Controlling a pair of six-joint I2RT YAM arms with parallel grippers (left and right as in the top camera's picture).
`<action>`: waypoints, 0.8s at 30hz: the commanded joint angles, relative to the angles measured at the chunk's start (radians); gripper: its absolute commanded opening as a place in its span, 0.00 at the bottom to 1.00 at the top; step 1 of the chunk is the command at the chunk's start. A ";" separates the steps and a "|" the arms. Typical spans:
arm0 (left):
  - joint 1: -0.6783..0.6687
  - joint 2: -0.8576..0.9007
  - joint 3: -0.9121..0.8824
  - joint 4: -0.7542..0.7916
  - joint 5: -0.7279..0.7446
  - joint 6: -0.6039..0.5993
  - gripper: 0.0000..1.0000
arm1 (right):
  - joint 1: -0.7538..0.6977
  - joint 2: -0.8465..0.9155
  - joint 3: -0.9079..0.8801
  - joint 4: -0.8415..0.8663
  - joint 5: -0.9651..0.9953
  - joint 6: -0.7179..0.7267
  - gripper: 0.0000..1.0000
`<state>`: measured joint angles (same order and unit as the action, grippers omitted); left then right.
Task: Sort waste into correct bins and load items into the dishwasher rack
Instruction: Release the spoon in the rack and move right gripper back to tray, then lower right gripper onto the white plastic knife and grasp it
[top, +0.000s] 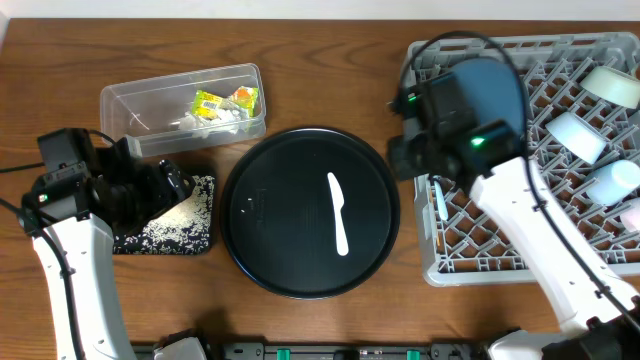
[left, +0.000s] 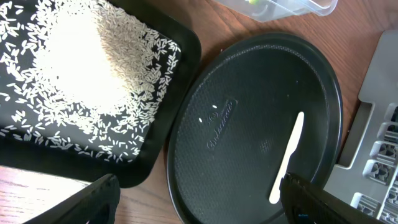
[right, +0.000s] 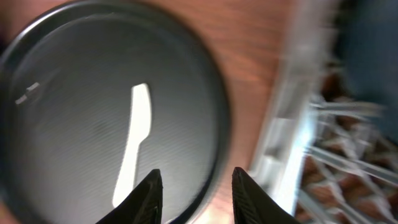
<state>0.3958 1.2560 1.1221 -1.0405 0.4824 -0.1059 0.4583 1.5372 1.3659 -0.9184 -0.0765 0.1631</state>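
Note:
The white knife lies on the round black tray. Loose rice covers the shallow black tray, and my left gripper hovers over its near corner, open and empty. Wrappers and a tissue sit in the clear tub. The grey rack holds the dark-blue bowl and small pale cups. My right gripper hangs by the rack's left edge, jaws apart with nothing between them. The right wrist view shows the knife below it to the left, blurred.
The round black tray sits between the rice tray and the rack, nearly touching both. The clear tub's corner lies just behind it. Bare wood table runs along the front edge.

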 joint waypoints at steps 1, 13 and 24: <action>0.004 0.005 0.012 -0.002 -0.008 -0.005 0.83 | 0.071 0.035 0.012 -0.001 -0.040 -0.010 0.34; 0.004 0.005 0.012 -0.003 -0.008 -0.005 0.83 | 0.273 0.321 0.012 -0.026 -0.010 0.289 0.40; 0.004 0.005 0.012 -0.003 -0.008 -0.005 0.84 | 0.348 0.515 0.012 -0.021 0.027 0.372 0.41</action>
<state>0.3958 1.2556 1.1217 -1.0405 0.4824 -0.1059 0.7979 2.0083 1.3682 -0.9379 -0.0715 0.4908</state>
